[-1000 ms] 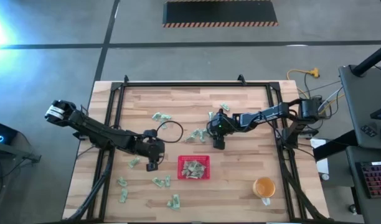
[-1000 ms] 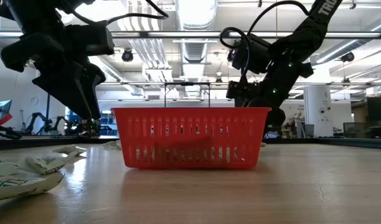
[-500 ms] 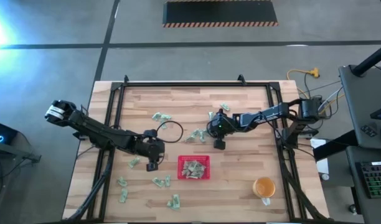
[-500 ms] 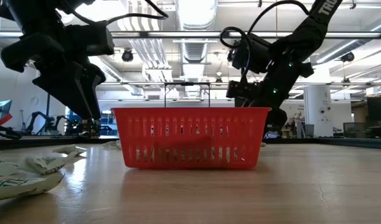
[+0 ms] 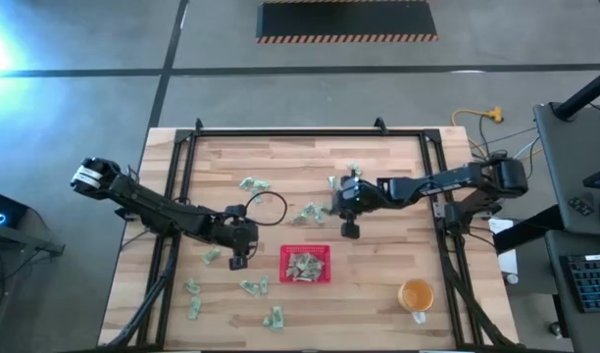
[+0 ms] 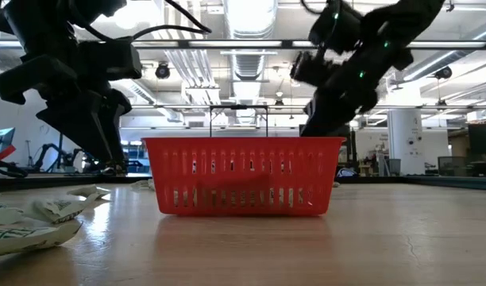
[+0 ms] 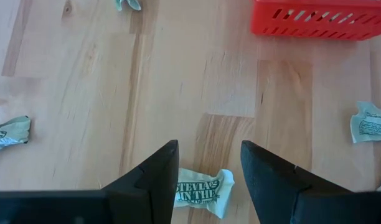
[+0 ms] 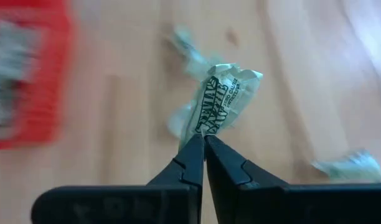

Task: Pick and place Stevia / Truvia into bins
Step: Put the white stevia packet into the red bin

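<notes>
Left gripper (image 5: 237, 261) hangs low over the table (image 5: 378, 167), just left of the red tray (image 5: 305, 265); its jaws are spread, and the left wrist view shows a green-and-white sachet (image 7: 202, 190) lying flat between the two fingers (image 7: 154, 177), not yet gripped. More sachets are scattered on the table to the left (image 5: 193, 287) and behind the tray, and a few already lie inside it (image 5: 302, 266). Right gripper (image 5: 349, 229) is behind the tray and slightly right of it; its jaws are clenched on one crumpled sachet (image 8: 220, 102), which sticks up from the tips, held by one end. Handling, by judgement: the sachets look very light, thin and soft, with loose contents that shift, so they crumple rather than resist; a flat one is best taken across its narrow width with the fingers straddling it and pressed to the table, since an edge grip may slip. Change from half a second ago: right gripper has shifted slightly rightward and its forearm has straightened out; in the low view it sits higher. Left arm is essentially where it was. An orange cup (image 5: 416, 294) stands at the near right, untouched.
</notes>
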### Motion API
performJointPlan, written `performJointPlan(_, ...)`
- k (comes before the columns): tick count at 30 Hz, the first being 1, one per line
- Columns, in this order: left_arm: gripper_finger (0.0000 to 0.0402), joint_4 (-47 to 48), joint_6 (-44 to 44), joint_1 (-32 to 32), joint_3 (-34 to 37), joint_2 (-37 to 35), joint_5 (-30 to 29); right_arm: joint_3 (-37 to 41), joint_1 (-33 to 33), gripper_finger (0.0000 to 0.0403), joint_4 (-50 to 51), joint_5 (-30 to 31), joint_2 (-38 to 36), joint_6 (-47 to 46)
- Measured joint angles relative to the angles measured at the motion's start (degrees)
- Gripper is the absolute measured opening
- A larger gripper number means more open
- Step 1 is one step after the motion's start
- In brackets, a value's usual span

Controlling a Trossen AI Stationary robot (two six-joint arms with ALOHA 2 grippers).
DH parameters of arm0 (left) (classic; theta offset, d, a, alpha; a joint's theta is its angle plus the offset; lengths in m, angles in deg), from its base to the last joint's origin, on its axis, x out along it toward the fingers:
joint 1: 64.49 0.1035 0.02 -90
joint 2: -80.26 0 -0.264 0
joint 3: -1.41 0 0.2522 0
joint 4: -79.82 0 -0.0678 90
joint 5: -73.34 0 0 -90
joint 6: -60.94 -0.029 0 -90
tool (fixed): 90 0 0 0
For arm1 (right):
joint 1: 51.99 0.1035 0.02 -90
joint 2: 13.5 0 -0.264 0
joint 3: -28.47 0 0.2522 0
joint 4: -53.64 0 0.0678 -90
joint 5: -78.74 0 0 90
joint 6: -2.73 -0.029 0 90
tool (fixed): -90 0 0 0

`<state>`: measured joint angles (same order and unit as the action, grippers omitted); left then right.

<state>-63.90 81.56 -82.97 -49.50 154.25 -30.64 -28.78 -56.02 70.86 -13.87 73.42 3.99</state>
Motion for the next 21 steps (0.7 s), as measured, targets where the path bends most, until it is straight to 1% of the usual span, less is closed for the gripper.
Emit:
performJointPlan(5, 0.0157, -0.1, 0.0, 0.0, 0.0, 0.0, 0.0, 0.0, 5.0, 0.0009, -3.5, -12.6, -0.9, 3.3)
performJointPlan(7, 0.0157, -0.2, 0.0, 0.0, 0.0, 0.0, 0.0, 0.0, 7.0, 0.0009, -4.5, -15.6, -0.7, 4.8)
performJointPlan(12, 0.0157, -0.7, 0.0, 0.0, 0.1, 0.0, 0.0, -0.2, 9.8, 0.0009, -5.0, -16.4, -0.2, 5.6)
performJointPlan(21, 0.0157, -1.0, -0.1, 0.0, 0.1, 0.0, 0.0, -0.3, 10.2, 0.0009, -5.8, -16.5, -0.2, 4.7)
